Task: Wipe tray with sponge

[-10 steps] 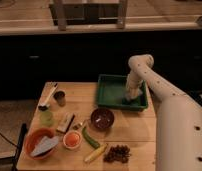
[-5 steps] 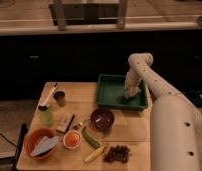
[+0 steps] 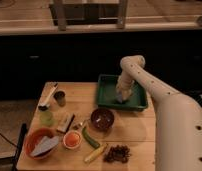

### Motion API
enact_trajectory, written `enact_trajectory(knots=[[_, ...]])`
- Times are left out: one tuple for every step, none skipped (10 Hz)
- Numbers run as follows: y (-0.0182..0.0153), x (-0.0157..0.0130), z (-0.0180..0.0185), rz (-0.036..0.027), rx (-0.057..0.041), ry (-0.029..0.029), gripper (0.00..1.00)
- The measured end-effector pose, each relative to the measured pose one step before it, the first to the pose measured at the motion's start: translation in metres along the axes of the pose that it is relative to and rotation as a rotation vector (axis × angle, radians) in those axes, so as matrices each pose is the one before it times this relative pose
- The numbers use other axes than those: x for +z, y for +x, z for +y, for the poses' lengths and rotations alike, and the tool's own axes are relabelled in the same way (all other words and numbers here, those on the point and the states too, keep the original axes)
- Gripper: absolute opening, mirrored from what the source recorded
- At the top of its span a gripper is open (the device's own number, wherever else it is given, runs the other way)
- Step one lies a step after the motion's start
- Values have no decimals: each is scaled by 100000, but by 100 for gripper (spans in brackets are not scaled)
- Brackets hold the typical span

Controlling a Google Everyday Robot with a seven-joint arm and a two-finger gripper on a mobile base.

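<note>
The dark-green tray (image 3: 107, 90) sits at the back right of the wooden table. My white arm reaches from the lower right, bends at an elbow behind the tray, and comes down into it. The gripper (image 3: 122, 97) is low inside the tray, near its right-centre floor. A pale bluish-grey patch at its tip looks like the sponge (image 3: 121, 99), pressed against the tray floor.
A dark-red bowl (image 3: 102, 118) stands in front of the tray. A tan-and-dark block (image 3: 65, 121), a green cup (image 3: 46, 117), a dark cup (image 3: 59, 98), an orange bowl (image 3: 40, 142), a small orange dish (image 3: 72, 140), a cucumber (image 3: 90, 137), a banana (image 3: 94, 152) and dark nuts (image 3: 117, 153) fill the left and front.
The arm has swung left. The gripper has shifted leftward and slightly forward across the tray floor.
</note>
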Motion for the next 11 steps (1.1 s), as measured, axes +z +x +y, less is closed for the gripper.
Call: enact_trajectory(knots=[[453, -113, 756, -40, 1020, -36, 2], [771, -131, 623, 109, 1459, -214, 2], [1041, -65, 630, 292, 2001, -226, 2], [2056, -149, 851, 972, 4214, 77, 2], [1358, 79, 84, 1058, 3020, -629, 2], [585, 50, -826, 637, 1692, 950, 2], [464, 123, -1125, 994, 1708, 311, 2], [397, -174, -854, 1074, 889, 663, 2], [168, -24, -558, 438, 424, 116, 2], [-568, -68, -954, -144, -1592, 568, 2], [-1719, 242, -589, -1321, -3894, -605, 2]])
